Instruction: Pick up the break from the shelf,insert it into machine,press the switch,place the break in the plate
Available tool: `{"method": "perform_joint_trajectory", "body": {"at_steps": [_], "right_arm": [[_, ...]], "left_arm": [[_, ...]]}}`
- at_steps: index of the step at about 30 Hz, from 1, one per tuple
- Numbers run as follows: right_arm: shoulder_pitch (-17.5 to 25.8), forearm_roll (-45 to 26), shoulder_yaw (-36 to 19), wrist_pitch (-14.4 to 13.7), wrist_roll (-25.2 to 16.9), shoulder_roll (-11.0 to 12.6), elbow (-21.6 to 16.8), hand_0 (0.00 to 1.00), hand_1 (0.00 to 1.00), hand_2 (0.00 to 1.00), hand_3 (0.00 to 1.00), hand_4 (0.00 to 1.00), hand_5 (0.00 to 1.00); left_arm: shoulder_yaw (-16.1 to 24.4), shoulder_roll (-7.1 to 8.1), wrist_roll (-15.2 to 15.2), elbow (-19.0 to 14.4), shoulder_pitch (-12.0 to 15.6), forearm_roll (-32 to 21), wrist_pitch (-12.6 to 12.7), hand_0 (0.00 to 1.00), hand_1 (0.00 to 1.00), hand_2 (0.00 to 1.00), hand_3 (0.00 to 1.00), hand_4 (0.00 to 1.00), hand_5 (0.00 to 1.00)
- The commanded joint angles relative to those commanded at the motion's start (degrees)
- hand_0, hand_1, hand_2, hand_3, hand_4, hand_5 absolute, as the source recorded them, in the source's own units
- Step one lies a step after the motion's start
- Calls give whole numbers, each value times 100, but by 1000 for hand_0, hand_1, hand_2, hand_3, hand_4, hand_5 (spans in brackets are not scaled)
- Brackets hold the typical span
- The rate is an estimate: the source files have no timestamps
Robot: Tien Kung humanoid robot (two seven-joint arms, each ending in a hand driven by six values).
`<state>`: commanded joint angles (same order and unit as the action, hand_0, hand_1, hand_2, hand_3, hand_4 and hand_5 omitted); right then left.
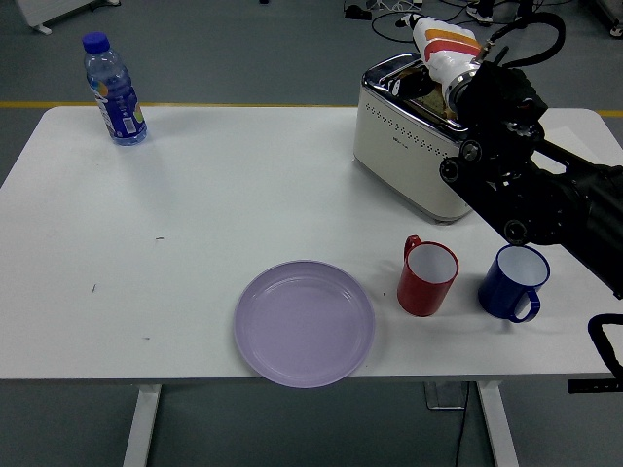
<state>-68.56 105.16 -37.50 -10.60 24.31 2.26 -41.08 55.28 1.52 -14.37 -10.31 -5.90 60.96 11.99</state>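
The right hand hangs over the toaster, partly covering the bread; whether its fingers grip cannot be told. Red mug, blue mug and plate sit nearer.

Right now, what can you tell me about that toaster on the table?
The toaster is a cream-coloured box with a shiny chrome top and rows of small holes along its long side. It stands upright at the far right of the white table, turned at an angle, behind the red mug. The robot's right hand reaches over its top and its black arm hides the right end, so the slots show only in part and the controls cannot be seen.
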Motion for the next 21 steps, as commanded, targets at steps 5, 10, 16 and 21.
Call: {"method": "perform_joint_trajectory", "body": {"at_steps": [5, 10, 16, 21], "right_arm": [[-244, 54, 183, 86, 36, -226, 725, 777, 712, 739, 783, 786, 231], [-452, 196, 180, 118, 47, -226, 1384, 748, 677, 693, 774, 784, 230], [-534, -121, 200, 191, 81, -226, 1833, 678, 623, 632, 760, 782, 229], [-501, -404, 260, 255, 97, -226, 1782, 678, 623, 632, 760, 782, 229]], "left_arm": [[-27, 20, -6, 0, -17, 23, 10, 624, 443, 452, 511, 259, 820], [-48, 37, -6, 0, -31, 32, 30, 624, 442, 450, 509, 260, 820], [-36, 49, -8, 0, -37, 68, 55, 624, 440, 444, 509, 262, 820], [-11, 54, -12, 0, -34, 113, 61, 624, 440, 444, 509, 262, 820]]}}
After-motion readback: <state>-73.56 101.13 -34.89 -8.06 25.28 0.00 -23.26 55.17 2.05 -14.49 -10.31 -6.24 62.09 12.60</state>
